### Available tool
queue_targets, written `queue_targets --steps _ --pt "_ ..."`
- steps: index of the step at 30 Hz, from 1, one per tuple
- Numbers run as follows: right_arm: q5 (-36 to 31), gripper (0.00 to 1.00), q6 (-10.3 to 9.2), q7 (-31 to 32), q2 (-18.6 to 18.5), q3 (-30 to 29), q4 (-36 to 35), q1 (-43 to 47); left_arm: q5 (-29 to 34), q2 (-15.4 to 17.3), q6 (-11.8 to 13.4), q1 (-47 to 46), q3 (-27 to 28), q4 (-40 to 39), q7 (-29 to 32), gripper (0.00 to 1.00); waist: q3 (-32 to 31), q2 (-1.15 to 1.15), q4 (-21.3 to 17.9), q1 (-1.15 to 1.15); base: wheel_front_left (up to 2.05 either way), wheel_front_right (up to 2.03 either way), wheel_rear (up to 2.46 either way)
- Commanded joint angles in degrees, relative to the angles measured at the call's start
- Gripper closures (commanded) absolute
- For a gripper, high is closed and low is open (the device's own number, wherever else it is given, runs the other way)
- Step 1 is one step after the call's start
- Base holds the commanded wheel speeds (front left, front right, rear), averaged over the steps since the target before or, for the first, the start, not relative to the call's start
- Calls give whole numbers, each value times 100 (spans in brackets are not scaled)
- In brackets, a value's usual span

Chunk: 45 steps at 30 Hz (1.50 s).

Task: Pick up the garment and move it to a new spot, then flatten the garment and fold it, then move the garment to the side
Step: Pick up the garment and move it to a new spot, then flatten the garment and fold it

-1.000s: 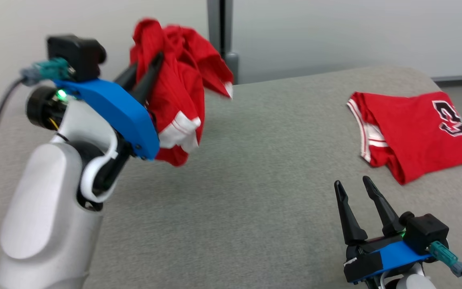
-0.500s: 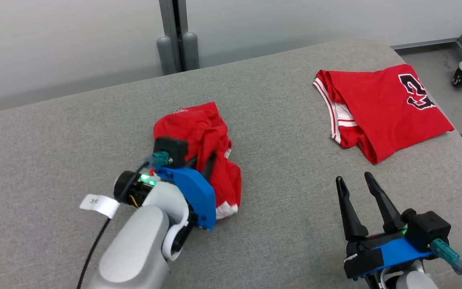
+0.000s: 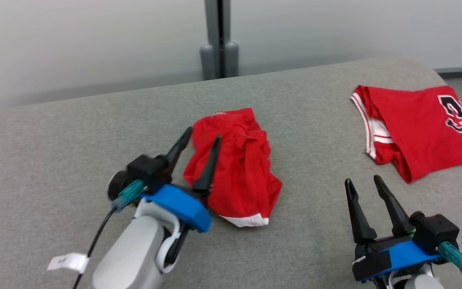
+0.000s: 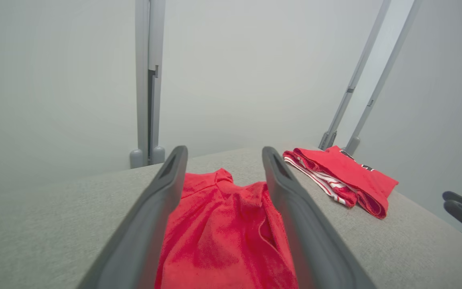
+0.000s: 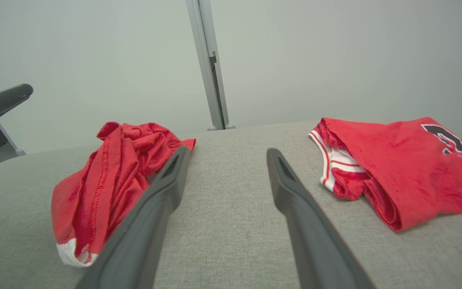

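1. R claw (image 3: pixel 362 180): low over the near edge of the table (image 3: pixel 74 152), right side. Fingers apart, nothing between them. Same as 1 s ago.
2. L claw (image 3: pixel 204 134): near-left of table centre, fingers pointing toward the far edge. Fingers now spread apart. 1 s ago they were pinched on the garment and held it up off the table; 0.5 s ago they were down at the table, still pinched.
3. Garment (image 3: pixel 239 168): red w/ white trim, now lying on the table at about its centre, in a crumpled heap. Left wrist view: cloth sits below and between my spread L fingers. I can't tell whether the fingers touch it, but they aren't clamping it.
4. Meaning: drop-off at the new spot looks complete, so step 1 of the task is prob. done. Flatten, fold and move-aside are not yet done.
5. Next (judgement): clear the L claw back from the heap, then find hem or corners for spreading. The heap is bunched w/ folds on top, so edges may need both claws to separate.
6. Folded red jersey (image 3: pixel 419 128): w/ dark numerals, toward the far-right corner, well apart from the garment. Keep spreading clear of it.
7. Grey post (image 3: pixel 219 40): beyond the far edge. No part in the work.
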Motion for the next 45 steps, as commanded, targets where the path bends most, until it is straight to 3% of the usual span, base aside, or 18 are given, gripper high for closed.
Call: queue_targets --steps 1,8,19,28,45 --pt "-26 0 0 33 -39 -22 -47 102 -12 120 -6 178 105 -101 -120 0 -11 0 128 0 0 0 0" --pt "-71 0 0 188 -66 -253 -231 392 52 473 149 996 785 -727 -253 0 -262 0 533 0 0 0 0" --pt "-67 0 0 396 -39 -401 -423 760 260 678 341 2027 1793 -1141 -259 0 -633 0 899 0 0 0 0" --pt "-24 0 0 576 26 -425 -470 869 454 886 445 2365 2003 -989 -259 0 -738 0 1009 0 0 0 0" --pt "-28 0 0 624 107 -361 -458 830 384 792 441 2316 2042 -1038 -260 0 -728 0 1039 0 0 0 0"
